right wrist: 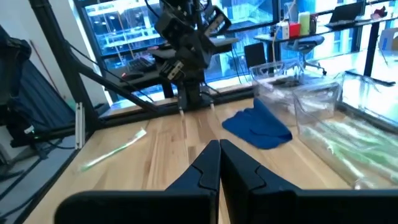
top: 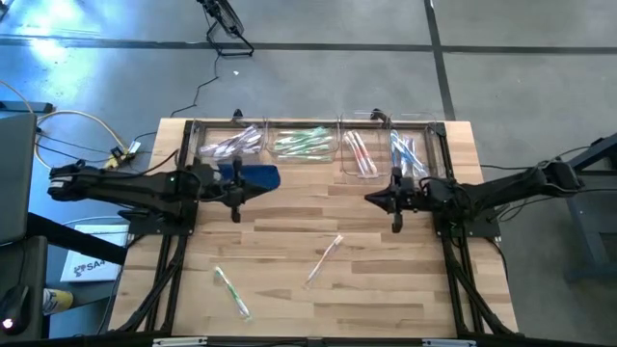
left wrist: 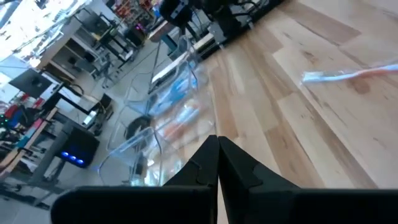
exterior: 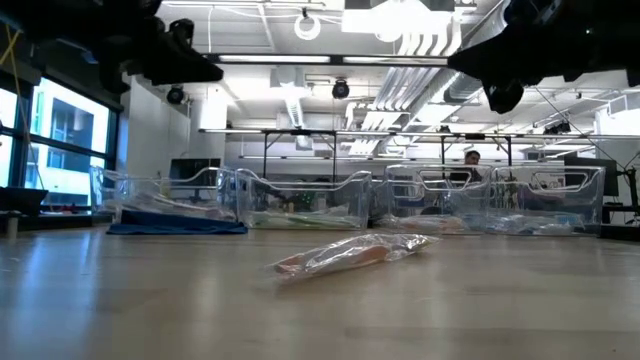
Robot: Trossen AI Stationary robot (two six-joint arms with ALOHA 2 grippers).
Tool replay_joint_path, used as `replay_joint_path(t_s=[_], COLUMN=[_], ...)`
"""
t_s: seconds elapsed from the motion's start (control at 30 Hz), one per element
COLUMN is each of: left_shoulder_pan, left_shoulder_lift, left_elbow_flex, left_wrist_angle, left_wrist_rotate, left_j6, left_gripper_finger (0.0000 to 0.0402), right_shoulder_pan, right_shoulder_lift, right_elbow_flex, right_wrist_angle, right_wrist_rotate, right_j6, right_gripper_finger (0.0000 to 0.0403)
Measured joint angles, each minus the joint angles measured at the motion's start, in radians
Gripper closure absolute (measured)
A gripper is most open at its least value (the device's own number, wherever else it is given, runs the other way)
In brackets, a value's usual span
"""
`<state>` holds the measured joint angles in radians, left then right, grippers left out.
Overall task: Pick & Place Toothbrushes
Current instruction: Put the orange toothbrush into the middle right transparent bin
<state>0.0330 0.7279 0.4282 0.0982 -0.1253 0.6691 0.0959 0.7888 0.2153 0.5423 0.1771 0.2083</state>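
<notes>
Both arms are hovering over the middle of the desk (top: 386, 289); the left claw (top: 236, 214) and right claw (top: 396, 224) are clenched and empty. Two toothbrushes are lying loose: a pink one (top: 325, 258) and a green one (top: 231, 292). The rest are sitting in bins (top: 439, 145). Nothing is being grasped yet; next, I judge, a claw needs opening and lowering over the pink one.

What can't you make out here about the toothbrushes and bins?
- Bins, high view: toothbrushes inside overlap, too small to count.
- Wrapped toothbrush, low view: glinting wrap hides its bristles.
- Green toothbrush: missing from the low view.
- Blue cloth, high view: left claw partly covers it.
</notes>
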Motion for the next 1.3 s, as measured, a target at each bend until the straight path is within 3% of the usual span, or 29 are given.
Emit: replay_joint_path(t_s=[0.2,0.3,0.4,0.63,0.9,1.13,1.3], left_shoulder_pan=[0.000,0.000,0.000,0.000,0.000,0.000,0.000], left_shoulder_lift=[-0.098,-0.134,-0.174,-0.222,-0.217,-0.217,-0.217], left_elbow_flex=[-0.040,-0.040,-0.040,-0.040,-0.040,-0.040,-0.040], left_wrist_angle=[-0.035,-0.073,-0.118,-0.170,-0.185,-0.213,-0.212], left_wrist_rotate=[0.000,0.000,0.000,0.000,0.000,0.001,-0.002], left_j6=[0.005,0.003,0.005,0.007,0.007,0.007,0.007], left_gripper_finger=[0.0401,0.0401,0.0401,0.0401,0.0401,0.0401,0.0401], right_shoulder_pan=[0.000,0.000,0.000,-0.001,-0.048,-0.074,-0.069], right_shoulder_lift=[0.164,0.267,0.369,0.578,0.713,0.816,0.868], right_elbow_flex=[0.099,0.199,0.315,0.563,0.774,0.834,0.834], right_wrist_angle=[0.001,-0.059,-0.170,-0.477,-0.745,-0.815,-0.781], right_wrist_rotate=[-0.009,-0.075,-0.137,-0.141,-0.323,-0.471,-0.390], right_j6=[-0.021,-0.090,-0.161,-0.298,-0.370,-0.370,-0.314], right_gripper_finger=[0.0401,0.0401,0.0401,0.0401,0.0401,0.0401,0.0400])
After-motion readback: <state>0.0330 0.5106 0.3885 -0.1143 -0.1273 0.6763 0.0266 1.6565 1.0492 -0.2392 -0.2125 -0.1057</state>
